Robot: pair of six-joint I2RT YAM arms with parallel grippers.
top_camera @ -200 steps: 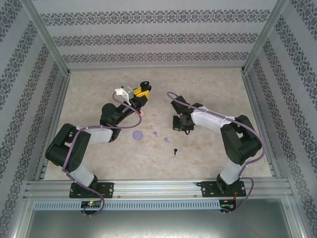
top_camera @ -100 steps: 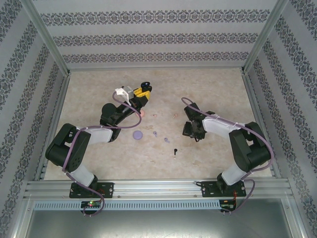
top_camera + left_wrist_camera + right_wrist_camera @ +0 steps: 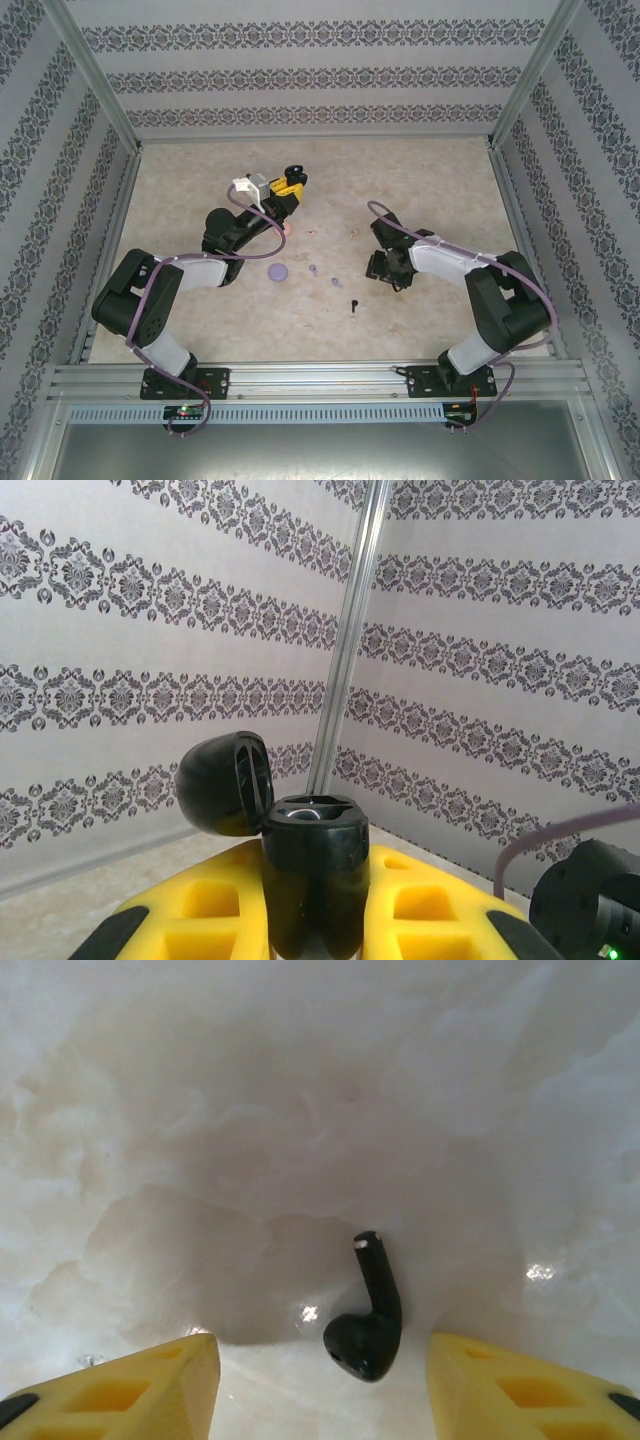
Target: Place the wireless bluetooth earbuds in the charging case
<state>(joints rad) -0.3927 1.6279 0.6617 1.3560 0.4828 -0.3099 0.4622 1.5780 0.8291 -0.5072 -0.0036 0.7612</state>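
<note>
My left jaws grip the open case (image 3: 312, 865); my right jaws stand open astride a black earbud (image 3: 368, 1330).

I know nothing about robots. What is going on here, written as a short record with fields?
Left gripper: shut on black charging case, held upright, lid flipped open
Right gripper: open, low over the table
Between its fingers: black earbud lying on the table, untouched
Elsewhere on table: purple round case, a purple earbud nearby
Stage: black earbud not yet picked up
</note>
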